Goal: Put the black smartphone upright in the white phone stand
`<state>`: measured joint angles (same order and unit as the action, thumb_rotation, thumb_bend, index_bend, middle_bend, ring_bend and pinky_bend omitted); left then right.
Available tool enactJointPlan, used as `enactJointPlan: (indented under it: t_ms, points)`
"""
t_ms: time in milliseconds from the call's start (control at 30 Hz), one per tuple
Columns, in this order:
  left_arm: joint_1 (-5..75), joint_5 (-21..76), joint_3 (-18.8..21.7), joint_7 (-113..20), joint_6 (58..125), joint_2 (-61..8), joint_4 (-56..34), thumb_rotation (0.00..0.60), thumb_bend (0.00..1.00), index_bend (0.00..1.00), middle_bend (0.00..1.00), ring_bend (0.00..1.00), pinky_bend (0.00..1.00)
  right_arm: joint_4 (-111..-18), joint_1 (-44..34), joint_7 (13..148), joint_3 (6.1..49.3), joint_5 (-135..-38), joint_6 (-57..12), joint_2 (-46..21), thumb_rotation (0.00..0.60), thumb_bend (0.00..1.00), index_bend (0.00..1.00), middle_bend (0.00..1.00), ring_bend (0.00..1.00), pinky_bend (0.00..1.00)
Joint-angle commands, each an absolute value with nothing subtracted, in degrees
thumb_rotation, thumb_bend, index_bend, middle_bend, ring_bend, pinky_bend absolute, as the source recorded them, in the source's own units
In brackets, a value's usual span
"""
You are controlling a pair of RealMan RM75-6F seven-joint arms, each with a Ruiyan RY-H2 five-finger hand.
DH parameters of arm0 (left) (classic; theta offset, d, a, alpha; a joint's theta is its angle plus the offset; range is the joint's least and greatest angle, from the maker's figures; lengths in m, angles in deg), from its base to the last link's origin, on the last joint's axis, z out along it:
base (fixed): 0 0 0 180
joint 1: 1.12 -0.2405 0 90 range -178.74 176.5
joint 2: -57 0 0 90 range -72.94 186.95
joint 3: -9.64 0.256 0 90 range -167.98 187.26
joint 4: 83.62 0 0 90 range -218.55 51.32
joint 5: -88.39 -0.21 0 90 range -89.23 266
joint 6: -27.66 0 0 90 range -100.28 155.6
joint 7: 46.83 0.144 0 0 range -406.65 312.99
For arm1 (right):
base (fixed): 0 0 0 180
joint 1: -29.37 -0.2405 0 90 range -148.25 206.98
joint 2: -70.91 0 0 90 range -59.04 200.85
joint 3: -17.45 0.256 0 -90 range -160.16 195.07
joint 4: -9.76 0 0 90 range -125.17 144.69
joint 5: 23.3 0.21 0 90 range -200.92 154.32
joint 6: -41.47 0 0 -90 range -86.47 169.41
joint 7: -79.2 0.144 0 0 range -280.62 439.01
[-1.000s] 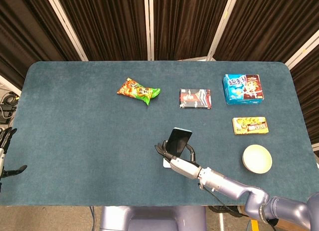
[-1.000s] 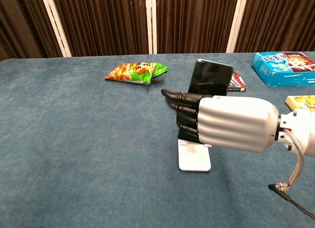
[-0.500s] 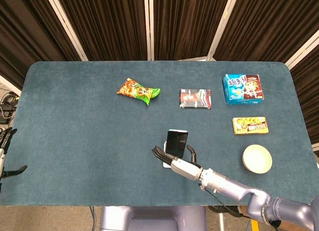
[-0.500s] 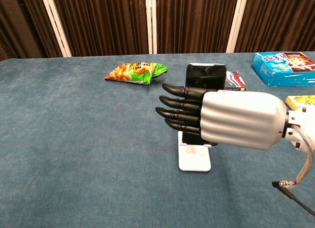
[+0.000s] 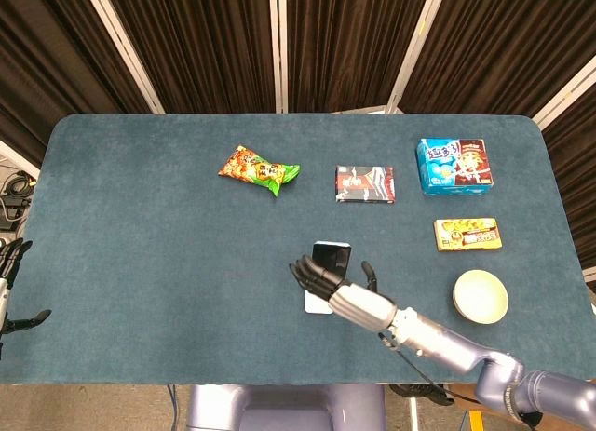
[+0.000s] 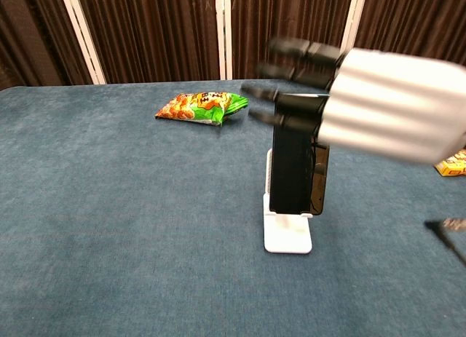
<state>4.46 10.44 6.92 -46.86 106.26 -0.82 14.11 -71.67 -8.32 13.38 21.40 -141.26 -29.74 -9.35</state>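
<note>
Black smartphone [image 6: 297, 173] stands long-axis vertical in the white stand [image 6: 287, 231]; right robot hand [image 6: 364, 97] above, fingers spread, empty.

The black phone [image 6: 294, 173] stands upright in the white stand [image 6: 287, 234], its bottom edge seated on the stand's lip and its back leaning on the rest. Both sit near my edge of the table, right of centre.

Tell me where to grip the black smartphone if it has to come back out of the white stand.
Grip the black smartphone by its long side edges, near the top, coming from above. It stands upright with its bottom edge seated in the white phone stand, so only the upper part is free.
</note>
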Motion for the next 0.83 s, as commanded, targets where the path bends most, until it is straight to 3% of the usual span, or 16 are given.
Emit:
enactJointPlan:
  t_ms: [33,367,567,833]
  points:
    - [4.42,10.09,7.05,-46.91,106.37,-0.79,14.24,0.6,0.0,0.0,0.0,0.0,0.0,-67.77,-2.79,34.86,23.7,-132.77,-43.19,-5.78,0.6,0.02,0.0,0.01,0.0,0.0]
    - [4.21,8.43,7.43,-46.98,107.35,-1.09,14.16,0.6,0.0,0.0,0.0,0.0,0.0,-79.74,8.19,63.2,23.19,-109.94,-40.16,1.88,0.6,0.0,0.0,0.0,0.0,0.0]
    - [4.0,7.33,7.76,-47.18,107.98,-1.29,13.97,0.6,0.0,0.0,0.0,0.0,0.0,-82.12,11.5,67.75,20.3,-107.28,-38.03,4.22,0.6,0.0,0.0,0.0,0.0,0.0]
    - [3.56,6.05,8.17,-47.6,108.97,-1.24,14.04,0.6,0.0,0.0,0.0,0.0,0.0,-81.3,16.23,66.38,18.19,-106.56,-41.01,2.04,0.6,0.0,0.0,0.0,0.0,0.0]
